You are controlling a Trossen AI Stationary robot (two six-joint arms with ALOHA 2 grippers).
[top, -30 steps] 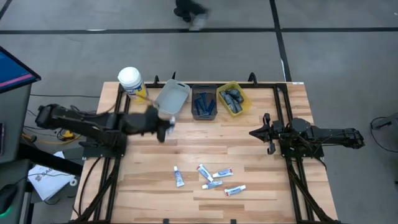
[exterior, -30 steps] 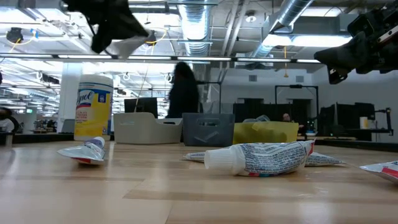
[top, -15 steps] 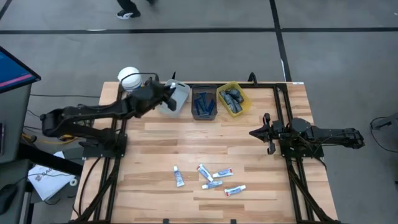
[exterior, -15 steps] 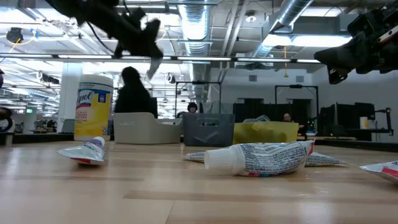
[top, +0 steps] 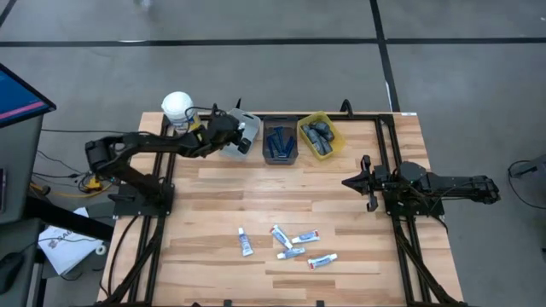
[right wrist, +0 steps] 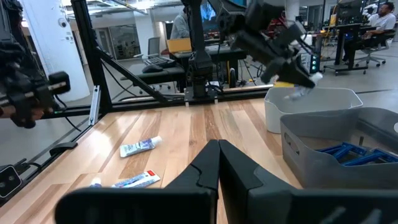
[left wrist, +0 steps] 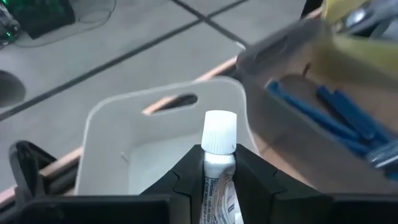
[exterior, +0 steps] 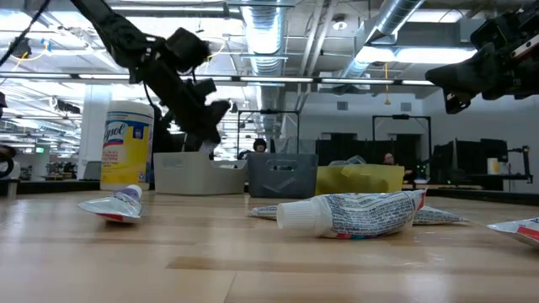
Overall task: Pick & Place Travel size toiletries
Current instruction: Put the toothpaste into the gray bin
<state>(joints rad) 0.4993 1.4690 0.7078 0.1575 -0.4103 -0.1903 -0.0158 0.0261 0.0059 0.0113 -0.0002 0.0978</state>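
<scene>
A small white tube [left wrist: 217, 163] is pinched between the fingers of the left tool [left wrist: 219, 186], cap forward, directly above the light grey bin [left wrist: 155, 118]; it has not yet been let go. The inside of that bin is seen bare where the left wrist view reaches it, so this tube is judged to be among the first to go there. Just beside the light grey bin, the dark grey bin [top: 279, 145] already holds the blue razors [left wrist: 323, 115], and beyond it the yellow bin [top: 320, 136] holds the dark mini bottles [top: 321, 134]. Five more white tubes [top: 288, 243] are left loose on the tabletop [top: 256, 196], well apart from the light grey bin, so most of the tube sorting is judged to remain. The right tool [top: 368, 184] is pressed together, holds nothing, and waits far from that bin.
</scene>
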